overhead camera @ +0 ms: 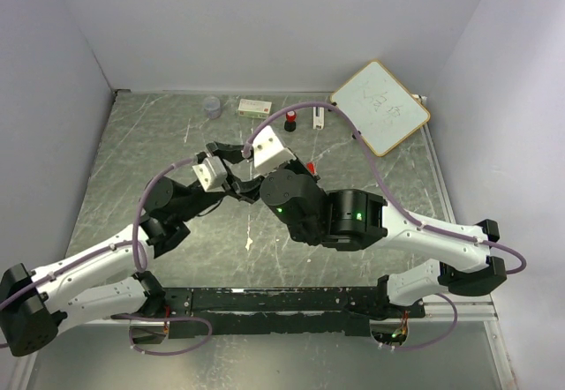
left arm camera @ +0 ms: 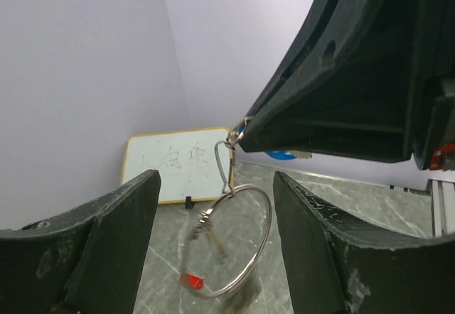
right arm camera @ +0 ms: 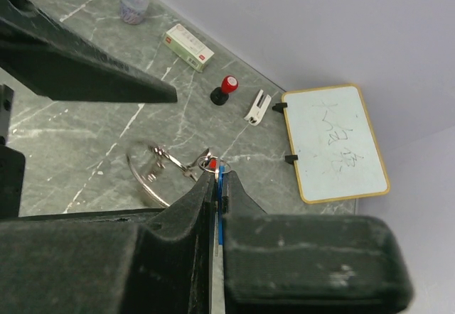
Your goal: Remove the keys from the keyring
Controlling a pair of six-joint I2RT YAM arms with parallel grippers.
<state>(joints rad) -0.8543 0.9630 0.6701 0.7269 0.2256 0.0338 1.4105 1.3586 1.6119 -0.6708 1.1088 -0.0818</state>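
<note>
Right end effector (right arm camera: 217, 175): clenched, tips pinching the blue key (right arm camera: 220, 186) edge-on; the red key (right arm camera: 212, 163) lies on the counter, well below the tips. The keyring (left arm camera: 269, 222) hangs under those tips by a small link, clear of the counter (overhead camera: 177, 143), with blurred silver pieces (left arm camera: 206, 232) dangling across it; the ring is not yet off the held key. Left end effector (left arm camera: 217, 177): released, its fingers (left arm camera: 114, 236) standing apart on either side of the hanging ring, touching neither the wire nor the keys in its own wrist view. Location: in the overhead view both end effectors meet above mid-counter, well to the left of the whiteboard (overhead camera: 380, 108) and nearer the arm bases than it is. The whiteboard itself stands propped at the far right of the counter, handwriting on its face. Just to the left of the whiteboard lies a white clip (right arm camera: 257, 106); left of that, a black piece (right arm camera: 224, 89) with a red top, upright; further left of the whiteboard, a small box (right arm camera: 188, 46) lying flat; furthest left, a small jar (right arm camera: 133, 3)
</note>
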